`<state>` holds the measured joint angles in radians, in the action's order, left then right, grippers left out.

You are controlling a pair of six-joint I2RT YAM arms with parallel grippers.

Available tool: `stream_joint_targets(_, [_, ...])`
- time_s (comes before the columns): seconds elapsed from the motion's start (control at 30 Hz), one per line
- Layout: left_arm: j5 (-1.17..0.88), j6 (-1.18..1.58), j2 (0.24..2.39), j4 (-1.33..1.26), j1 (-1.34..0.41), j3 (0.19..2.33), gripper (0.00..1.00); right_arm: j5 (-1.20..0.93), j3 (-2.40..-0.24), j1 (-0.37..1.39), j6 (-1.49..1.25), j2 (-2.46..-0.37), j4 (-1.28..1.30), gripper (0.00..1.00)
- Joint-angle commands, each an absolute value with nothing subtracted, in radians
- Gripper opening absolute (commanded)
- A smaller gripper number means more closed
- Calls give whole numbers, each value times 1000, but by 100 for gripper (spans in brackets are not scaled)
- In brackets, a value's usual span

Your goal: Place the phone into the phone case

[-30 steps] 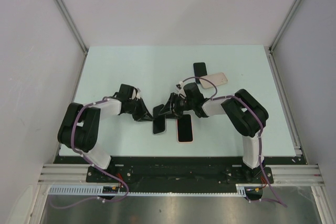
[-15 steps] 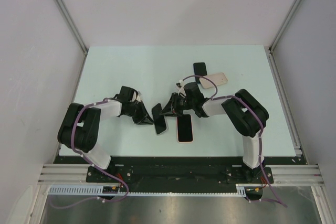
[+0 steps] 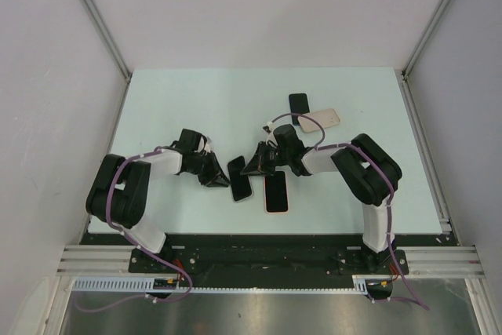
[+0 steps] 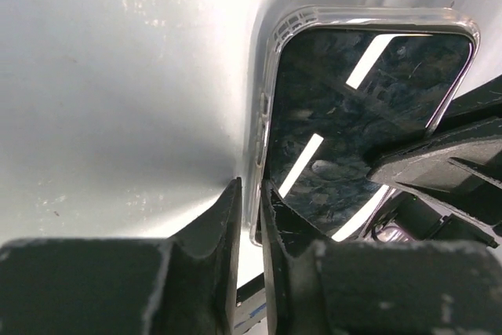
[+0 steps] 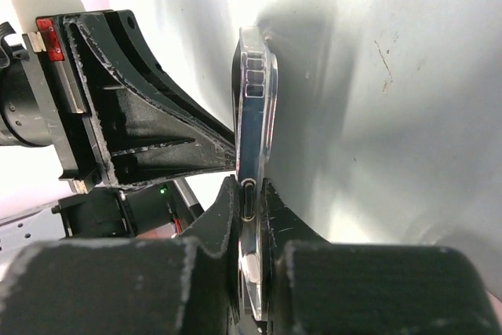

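A dark-screened phone (image 3: pixel 240 180) lies low over the table between my two grippers, seated in a clear case (image 4: pixel 271 60). In the left wrist view its glossy screen (image 4: pixel 353 115) fills the case's frame. My left gripper (image 4: pixel 251 194) is shut on the case's long side edge; in the top view it is left of the phone (image 3: pixel 223 175). My right gripper (image 5: pixel 249 194) is shut on the phone's long side edge, seen edge-on (image 5: pixel 252 92); in the top view it is right of the phone (image 3: pixel 251 169). The left gripper's finger (image 5: pixel 149 127) shows behind the phone.
A second phone with a pale rim (image 3: pixel 275 191) lies just right of the held one. A black phone (image 3: pixel 299 104) and a white case or phone (image 3: pixel 324 119) lie farther back. The pale green table (image 3: pixel 172 107) has its front edge in front of the grippers.
The phone has turned a little, its near end swinging slightly right, and both grippers have shifted slightly with it. The right grip has just shut.
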<state>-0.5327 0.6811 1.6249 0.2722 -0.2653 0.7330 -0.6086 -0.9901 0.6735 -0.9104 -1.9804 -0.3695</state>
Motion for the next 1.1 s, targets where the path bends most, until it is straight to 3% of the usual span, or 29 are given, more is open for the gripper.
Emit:
stream_joint_targets(0.0, [-520,672,1574,302,-278,735,27,-578,-1003,684,-891,-1931,-334,0])
stream_joint_targets(0.2, [-518,628,1430,340,-246,752,57,-612,-1003,669,-893,-1855,-324,0])
stream_joint_targets(0.3, [-578,582,1350,347,-224,764,66,-653,-1002,660,-896,-1798,-328,0])
stream_joint_targets(0.5, [-716,593,1212,275,-224,753,72,-767,-928,626,-1045,-1687,-520,0])
stream_joint_targets(0.77, [-942,770,1154,-33,-224,678,70,-816,-842,640,-1190,-1641,-793,0])
stream_joint_targets(1.0, [-974,856,1123,-126,-224,638,36,-825,-799,643,-1253,-1635,-896,5])
stream_joint_targets(1.07, [-982,876,1117,-159,-224,634,30,-830,-793,643,-1262,-1637,-922,6])
